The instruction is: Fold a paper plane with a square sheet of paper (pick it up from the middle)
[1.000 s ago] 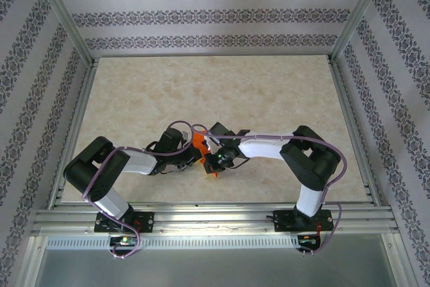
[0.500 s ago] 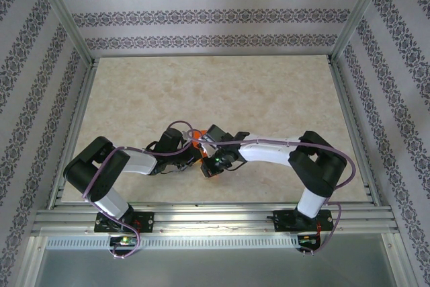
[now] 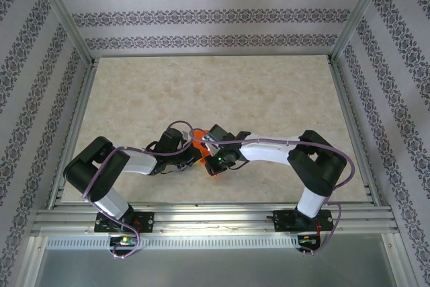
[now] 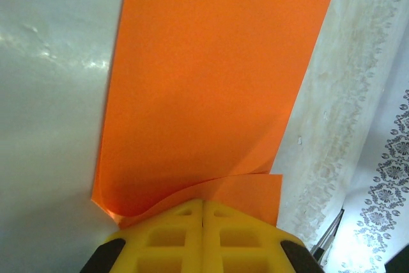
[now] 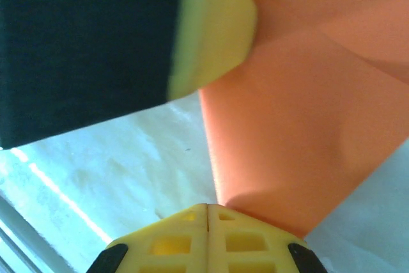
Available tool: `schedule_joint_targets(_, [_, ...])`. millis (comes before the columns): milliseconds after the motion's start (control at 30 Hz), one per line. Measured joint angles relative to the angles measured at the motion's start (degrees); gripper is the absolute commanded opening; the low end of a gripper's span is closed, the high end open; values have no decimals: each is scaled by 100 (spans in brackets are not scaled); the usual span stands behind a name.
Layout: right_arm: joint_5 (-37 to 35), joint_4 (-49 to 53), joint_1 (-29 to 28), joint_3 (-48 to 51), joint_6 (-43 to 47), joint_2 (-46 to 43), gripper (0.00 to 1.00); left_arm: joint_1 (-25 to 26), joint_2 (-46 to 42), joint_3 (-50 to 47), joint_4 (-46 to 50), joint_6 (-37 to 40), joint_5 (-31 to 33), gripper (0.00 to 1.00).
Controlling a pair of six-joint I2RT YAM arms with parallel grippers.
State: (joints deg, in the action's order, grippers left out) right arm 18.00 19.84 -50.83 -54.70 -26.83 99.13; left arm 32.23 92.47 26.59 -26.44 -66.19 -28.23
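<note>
Currently left jaws, right jaws each clamping square sheet of paper (image 4: 211, 81), lower centre overhead; sheet flexing limp, light, tear-prone; pinching near edges seeming safest.

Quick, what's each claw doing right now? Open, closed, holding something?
Left gripper: closed, pinching the orange paper.
Right gripper: closed, apparently gripping the same paper at its edge.

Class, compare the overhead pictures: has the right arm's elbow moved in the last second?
Yes. The right arm's elbow has swung down toward the near rail and slightly outward, to the right.
</note>
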Motion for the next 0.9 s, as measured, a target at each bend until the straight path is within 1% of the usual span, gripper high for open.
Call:
schedule_joint_targets(200, [2,-87,111,125,-37,-9,4,2,-4,2,2,2,15,0])
schedule_joint_targets(467, [11,-155,122,179,-87,-83,4,2,-4,2,4,2,15,0])
schedule_joint_targets(900, [201,-605,162,575,-302,-175,4,4,-4,4,7,15,15,0])
